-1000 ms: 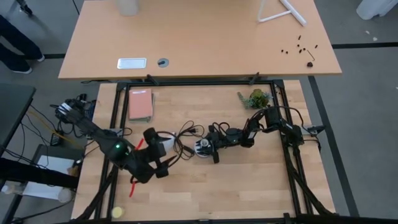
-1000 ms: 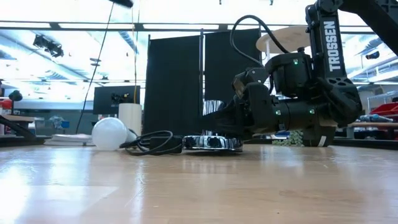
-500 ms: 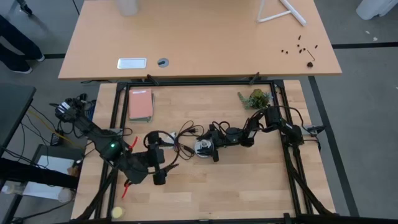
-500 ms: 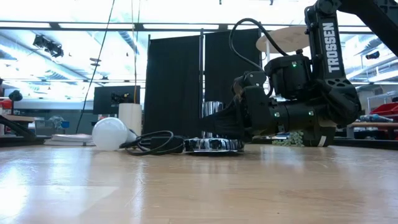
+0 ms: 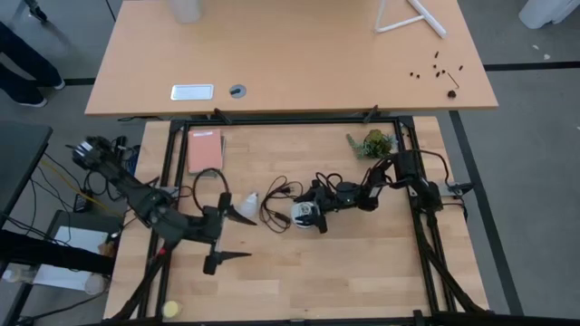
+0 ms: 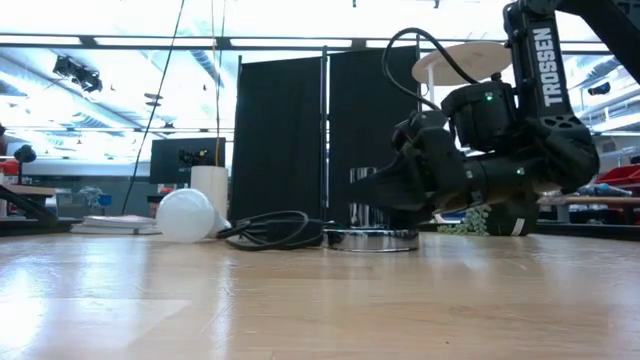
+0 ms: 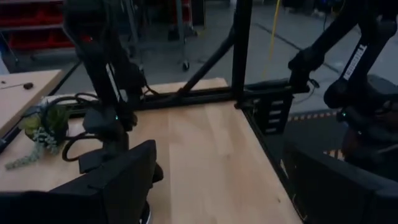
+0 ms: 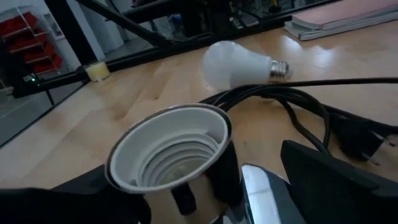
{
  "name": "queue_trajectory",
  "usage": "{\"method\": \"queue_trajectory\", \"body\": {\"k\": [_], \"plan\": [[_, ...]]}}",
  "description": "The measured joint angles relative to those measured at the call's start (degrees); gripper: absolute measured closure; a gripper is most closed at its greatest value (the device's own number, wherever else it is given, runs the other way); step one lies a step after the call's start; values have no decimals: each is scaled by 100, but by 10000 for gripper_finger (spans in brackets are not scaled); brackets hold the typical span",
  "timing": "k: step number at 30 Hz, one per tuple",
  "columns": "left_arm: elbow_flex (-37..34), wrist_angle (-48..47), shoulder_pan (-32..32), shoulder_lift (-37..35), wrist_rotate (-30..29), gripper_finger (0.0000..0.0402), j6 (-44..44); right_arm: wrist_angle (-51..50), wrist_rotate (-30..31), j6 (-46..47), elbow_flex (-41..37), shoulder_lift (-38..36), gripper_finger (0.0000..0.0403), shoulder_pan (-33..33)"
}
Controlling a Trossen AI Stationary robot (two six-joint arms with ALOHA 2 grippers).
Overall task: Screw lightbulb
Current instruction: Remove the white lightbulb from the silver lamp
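Tabletop lightbulb threads, right-wrist view only.

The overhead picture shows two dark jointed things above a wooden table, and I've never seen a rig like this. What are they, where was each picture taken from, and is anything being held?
It is a robot with two dark jointed arms at a wooden table. Each arm ends in a two-fingered pincer. One picture looks straight down, one looks level across the tabletop, and two come from cameras on the wrists, looking past each arm's own fingers.

On the table are the lightbulb, white and lying on its side, a silvery socket with its black cord, a pink book and a small plant.

The right pincer sits around the socket with its fingers apart, not clamping it. The left pincer hangs open and empty near the lightbulb. Nothing is held, and the lightbulb is not yet in the socket.
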Motion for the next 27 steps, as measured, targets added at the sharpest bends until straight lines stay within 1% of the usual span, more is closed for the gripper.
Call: {"method": "queue_trajectory", "body": {"k": [5,10,18,24,27], "plan": [[-1001,1015,78,-638,95,50,122,46,-19,-6,-84,-51,50,1],[-2222,2197,73,-1372,163,50,27,110,-19,-26,-84,-60,50,1],[-4192,4137,73,-2314,542,50,-164,122,-19,28,-80,-62,50,1],[-5262,5547,73,-2663,952,50,-179,184,-19,58,-76,-70,50,1],[-5533,5848,73,-2721,1006,50,-185,202,-21,60,-75,-71,50,1]]}}
